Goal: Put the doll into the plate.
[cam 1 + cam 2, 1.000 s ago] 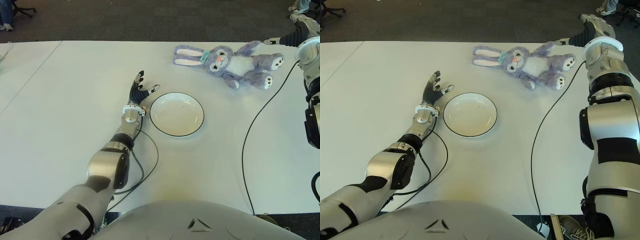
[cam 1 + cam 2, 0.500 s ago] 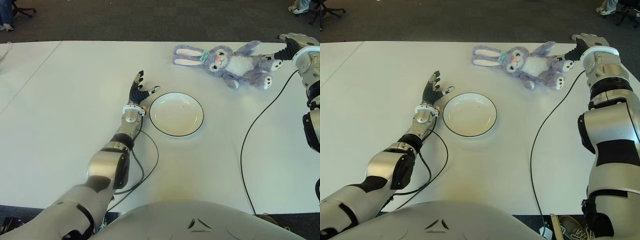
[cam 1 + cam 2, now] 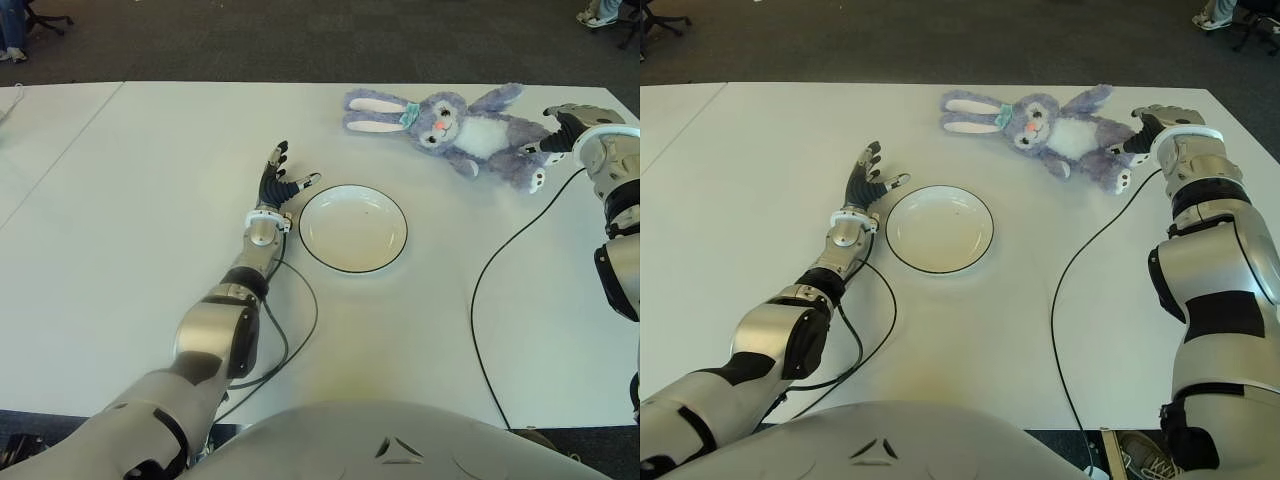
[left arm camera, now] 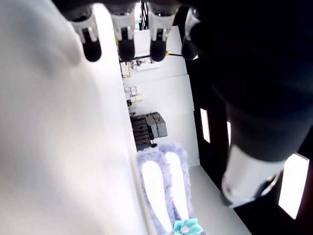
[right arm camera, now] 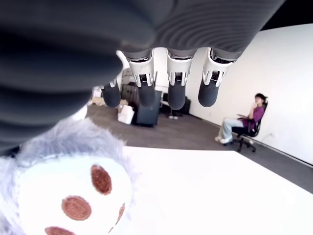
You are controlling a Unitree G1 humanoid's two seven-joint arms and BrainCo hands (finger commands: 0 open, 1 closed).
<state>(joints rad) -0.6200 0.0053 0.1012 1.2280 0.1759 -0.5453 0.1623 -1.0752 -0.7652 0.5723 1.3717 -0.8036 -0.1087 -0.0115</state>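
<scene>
The doll (image 3: 455, 126), a purple plush bunny with long ears, lies on its back at the far right of the white table (image 3: 130, 200). The white plate (image 3: 353, 228) with a dark rim sits near the middle and holds nothing. My right hand (image 3: 558, 130) is at the doll's far foot; its fingers (image 5: 176, 83) are stretched out over the foot, not curled around it. My left hand (image 3: 279, 181) shows just left of the plate, with its fingers (image 4: 122, 44) spread and nothing in them. The doll's ears (image 4: 166, 191) appear in the left wrist view.
A black cable (image 3: 485, 290) runs from the right arm across the table's right side to the near edge. Another cable (image 3: 295, 330) loops beside the left forearm. A person (image 5: 249, 120) sits on a chair far behind the table.
My right hand came down and in from the far right corner to the doll's foot. The doll shifted slightly toward the near edge. The left hand stayed still.
</scene>
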